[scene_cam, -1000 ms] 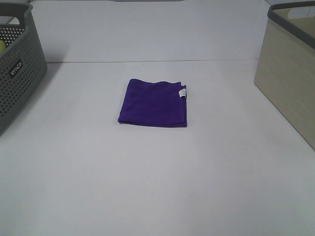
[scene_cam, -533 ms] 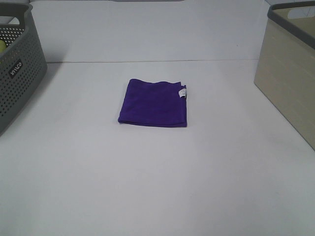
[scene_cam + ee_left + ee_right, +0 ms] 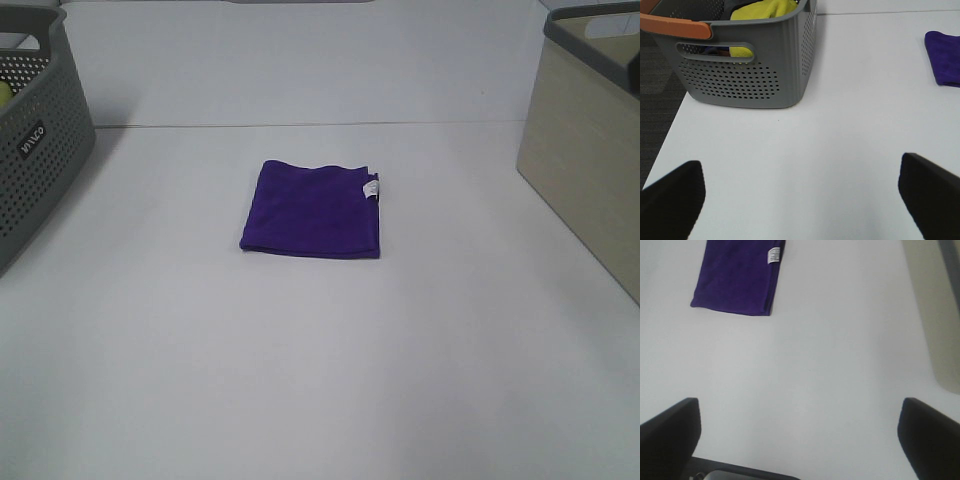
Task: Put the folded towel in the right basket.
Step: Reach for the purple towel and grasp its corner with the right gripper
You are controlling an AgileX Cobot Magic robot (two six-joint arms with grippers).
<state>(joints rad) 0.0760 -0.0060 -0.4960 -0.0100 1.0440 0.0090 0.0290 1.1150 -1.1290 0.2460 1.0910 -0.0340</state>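
White table [image 3: 320,380] holds everything. On the right side stands the tan basket [image 3: 590,150]. On the left stands a grey basket [image 3: 40,140] with a yellow cloth [image 3: 765,9] inside. The purple towel [image 3: 312,210] lies flat in the middle, between the baskets, touching neither. The left hand [image 3: 800,195] and the right hand [image 3: 800,435] are both spread wide, hold nothing, and are well apart from the towel.

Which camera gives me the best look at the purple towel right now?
Exterior high: the whole towel shows, lying flat on the table. Right wrist cuts off one end of it; left wrist catches only a corner.
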